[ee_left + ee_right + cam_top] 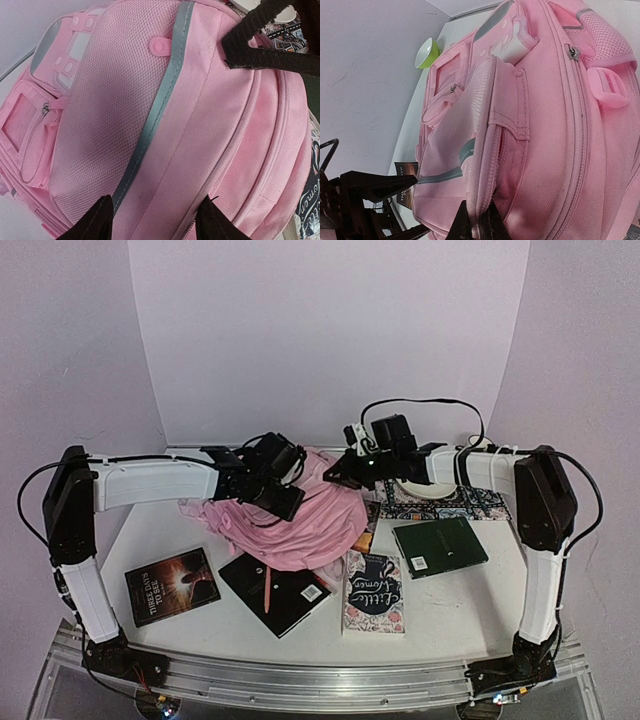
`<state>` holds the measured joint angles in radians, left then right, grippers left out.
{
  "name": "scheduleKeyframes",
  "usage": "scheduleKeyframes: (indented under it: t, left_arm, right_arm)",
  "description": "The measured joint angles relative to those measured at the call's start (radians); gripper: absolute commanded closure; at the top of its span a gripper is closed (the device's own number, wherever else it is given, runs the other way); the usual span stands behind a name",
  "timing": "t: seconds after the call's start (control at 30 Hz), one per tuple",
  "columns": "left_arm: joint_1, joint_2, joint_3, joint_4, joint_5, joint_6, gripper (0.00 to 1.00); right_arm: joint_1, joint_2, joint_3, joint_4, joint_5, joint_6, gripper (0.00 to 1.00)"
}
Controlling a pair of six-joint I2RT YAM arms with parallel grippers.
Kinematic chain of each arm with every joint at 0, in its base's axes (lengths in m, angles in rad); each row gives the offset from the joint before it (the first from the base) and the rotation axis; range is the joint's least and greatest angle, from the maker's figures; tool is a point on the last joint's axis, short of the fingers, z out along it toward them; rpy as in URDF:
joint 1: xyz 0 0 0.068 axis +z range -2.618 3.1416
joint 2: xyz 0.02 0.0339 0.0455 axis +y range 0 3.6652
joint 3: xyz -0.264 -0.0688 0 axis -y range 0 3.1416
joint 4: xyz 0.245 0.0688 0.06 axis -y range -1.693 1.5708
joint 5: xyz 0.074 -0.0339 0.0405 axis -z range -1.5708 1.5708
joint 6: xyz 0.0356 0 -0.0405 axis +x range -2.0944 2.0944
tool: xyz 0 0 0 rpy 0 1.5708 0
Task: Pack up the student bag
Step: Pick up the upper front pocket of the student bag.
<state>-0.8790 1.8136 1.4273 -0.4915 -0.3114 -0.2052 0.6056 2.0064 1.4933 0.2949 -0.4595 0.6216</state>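
While the right claw [477,223] is pinched tight on a fold of the pink student bag [305,520], slumped mid-worktop [450,610] between both arms, the left claw [157,220] hangs parted just above its mesh panel, fabric directly below.

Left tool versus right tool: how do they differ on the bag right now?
The left tool has its jaws apart over the student bag's broad pink panel and holds nothing; the right tool is shut, pinching a raised pocket seam. In the top view the left tool is at the bag's left side, the right tool at its right. Both are black and at the bag.
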Motion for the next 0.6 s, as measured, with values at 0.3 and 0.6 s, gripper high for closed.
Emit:
scheduleKeyframes:
  t: [0.3, 0.6]
  left_arm:
    - [0.006, -0.006, 0.000, -0.005, 0.018, 0.002, 0.78]
    - [0.011, 0.002, 0.019, -0.015, 0.011, 0.027, 1.00]
  right_arm:
    - [0.007, 0.000, 0.000, 0.013, 0.003, 0.006, 0.92]
    - [0.010, 0.001, 0.000, 0.029, 0.007, -0.006, 0.68]
